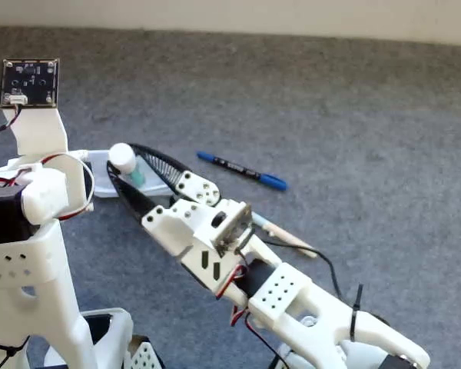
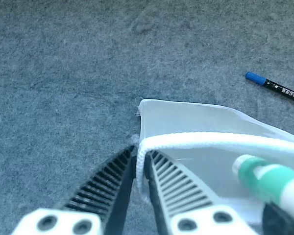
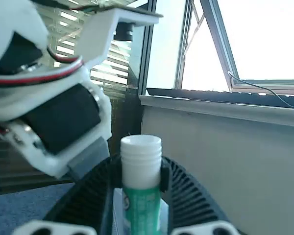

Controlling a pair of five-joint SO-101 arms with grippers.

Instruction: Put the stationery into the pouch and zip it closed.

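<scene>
Right claw pinches a glue stick upright, at the mouth of the pouch. Left claw, just beside it, is pressed together on the pouch's rim. If that rim slips or sags, the stick could drop outside. Beyond the right claw, a blue pen lies on the table.
</scene>
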